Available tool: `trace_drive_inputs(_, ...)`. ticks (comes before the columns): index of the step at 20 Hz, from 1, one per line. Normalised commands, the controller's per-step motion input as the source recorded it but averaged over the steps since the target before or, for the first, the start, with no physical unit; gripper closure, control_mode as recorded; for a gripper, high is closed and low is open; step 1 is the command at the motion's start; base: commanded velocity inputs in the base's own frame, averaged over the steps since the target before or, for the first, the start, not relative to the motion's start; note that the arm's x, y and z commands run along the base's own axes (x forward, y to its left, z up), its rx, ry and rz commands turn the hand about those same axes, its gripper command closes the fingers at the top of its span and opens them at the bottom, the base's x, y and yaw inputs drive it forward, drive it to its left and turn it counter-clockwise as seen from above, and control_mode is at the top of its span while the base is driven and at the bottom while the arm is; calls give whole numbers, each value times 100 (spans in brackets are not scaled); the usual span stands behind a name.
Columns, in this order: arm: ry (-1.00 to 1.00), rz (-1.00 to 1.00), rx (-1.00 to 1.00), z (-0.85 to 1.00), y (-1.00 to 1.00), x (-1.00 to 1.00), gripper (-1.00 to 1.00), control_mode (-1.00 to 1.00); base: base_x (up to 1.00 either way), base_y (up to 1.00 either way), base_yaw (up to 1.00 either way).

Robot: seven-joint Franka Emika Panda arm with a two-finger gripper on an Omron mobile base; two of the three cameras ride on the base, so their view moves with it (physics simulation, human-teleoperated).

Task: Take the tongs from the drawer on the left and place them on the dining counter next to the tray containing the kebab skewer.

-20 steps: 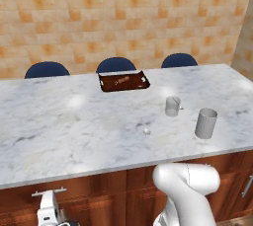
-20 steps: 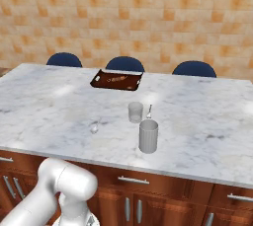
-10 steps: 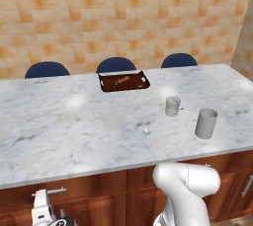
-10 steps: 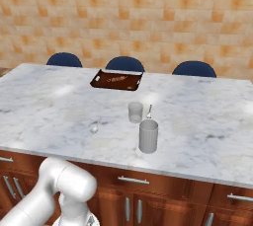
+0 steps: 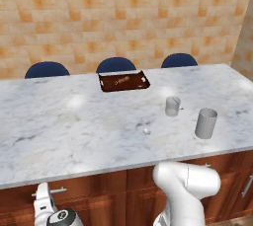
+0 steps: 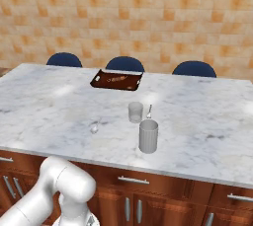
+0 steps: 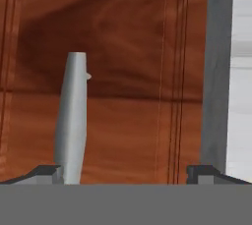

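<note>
Marble surface (image 5: pixel 74 121) above; hand (image 7: pixel 125 172) spread at the drawer (image 7: pixel 128 71), its bar handle (image 7: pixel 71 121) by one fingertip, ready to grab.

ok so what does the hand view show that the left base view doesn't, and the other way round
Hand view: the gripper open, tips set wide, close up to the drawer front, with the silver bar handle near one tip. Left base view: the dining counter top, the tray with the kebab skewer, a glass cup, a grey cup, blue stools. Both: the red-brown drawer front and its handle.
</note>
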Motion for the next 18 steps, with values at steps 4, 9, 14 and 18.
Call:
trace_drive_inputs(4,0,0,0,-38,10,11,-100,-100,0,0,0)
trace_drive_inputs(9,0,0,0,-38,21,9,-100,-100,0,0,0)
trace_drive_inputs(14,0,0,0,-21,26,5,-100,-100,0,0,0)
trace_drive_inputs(18,0,0,0,-10,15,14,-100,-100,0,0,0)
